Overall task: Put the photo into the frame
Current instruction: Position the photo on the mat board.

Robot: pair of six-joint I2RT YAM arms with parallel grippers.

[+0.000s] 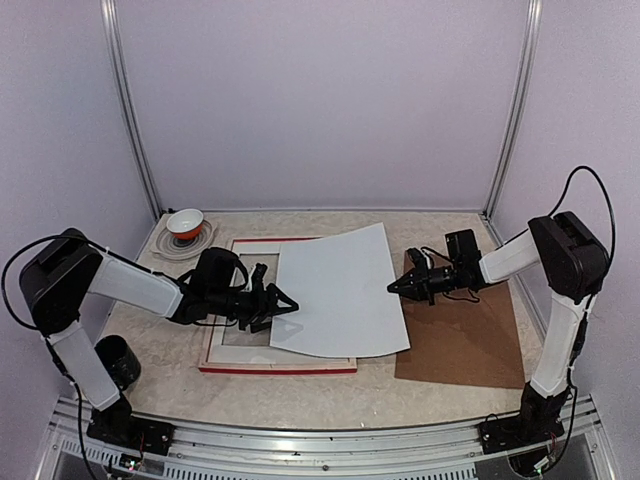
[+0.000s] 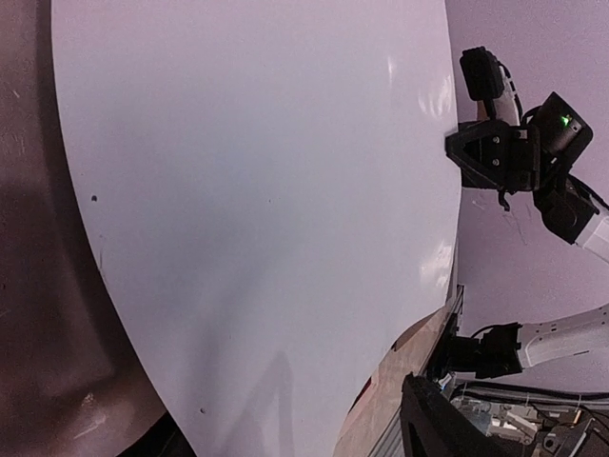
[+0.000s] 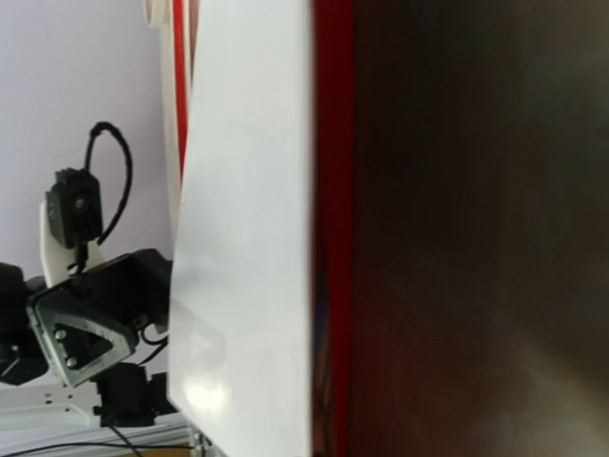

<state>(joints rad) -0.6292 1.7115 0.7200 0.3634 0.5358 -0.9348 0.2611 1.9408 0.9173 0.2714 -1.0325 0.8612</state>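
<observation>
The frame (image 1: 280,364) lies flat on the table with its pale back up and a red edge showing along the front. The photo (image 1: 340,290) rests white back up over the frame's right half, bowed, with its right edge lifted. My right gripper (image 1: 393,287) is shut on that right edge and shows in the left wrist view as well (image 2: 453,152). My left gripper (image 1: 284,302) is at the photo's left edge with its jaws apart. One black finger (image 2: 433,428) shows beside the sheet (image 2: 257,209). In the right wrist view the white photo (image 3: 247,238) stands against the frame's red edge (image 3: 333,238).
A brown backing board (image 1: 470,340) lies on the table under my right arm. An orange bowl with a white inside (image 1: 185,222) sits on a plate at the back left. A black cup (image 1: 118,360) stands near the left arm's base. Metal posts flank the back wall.
</observation>
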